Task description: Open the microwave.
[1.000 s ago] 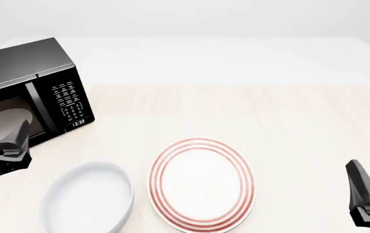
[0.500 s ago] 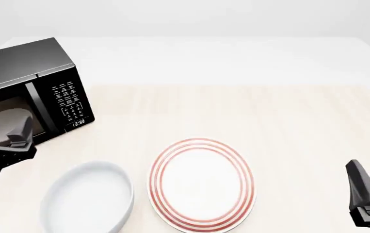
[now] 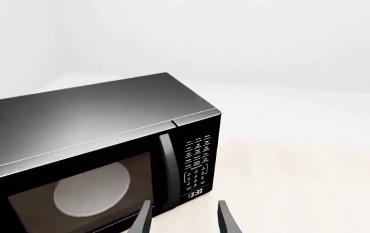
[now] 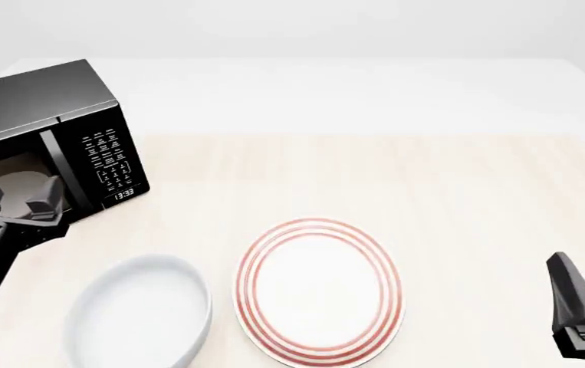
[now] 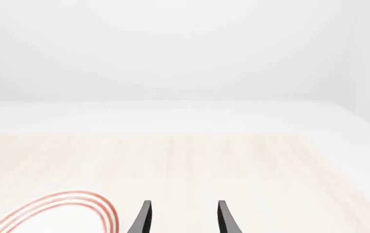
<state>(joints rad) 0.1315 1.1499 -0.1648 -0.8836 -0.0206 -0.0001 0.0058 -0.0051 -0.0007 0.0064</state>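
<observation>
The large glossy black box of the microwave point(image 4: 41, 146) stands at the far left of the pale wooden table point(image 4: 456, 199), turned so that its dark glass door faces the near right; the door is shut, and through it the pale round turntable point(image 3: 92, 189) shows. A vertical bar handle point(image 3: 167, 170) runs down the door's right edge, just beside the white-lettered keypad point(image 3: 198, 160), under which a small clock display point(image 3: 195, 193) reads 13:33. The left gripper point(image 4: 16, 203) hangs just in front of the door's lower part, its black fingers point(image 3: 143, 221) apart; in the left wrist view the foot of the handle lies near the gap between them, though whether a fingertip touches the door is hard to say from these angles. The right gripper point(image 4: 579, 307) sits low at the near right edge of the table, well apart from the microwave, and the right wrist view shows its fingers point(image 5: 144, 218) spread with nothing between them. A white plate with red concentric rim stripes point(image 4: 318, 290) lies near the middle of the near edge, and a plain white shallow bowl point(image 4: 139, 318) rests just to its left, close beside it but seemingly not touching.
</observation>
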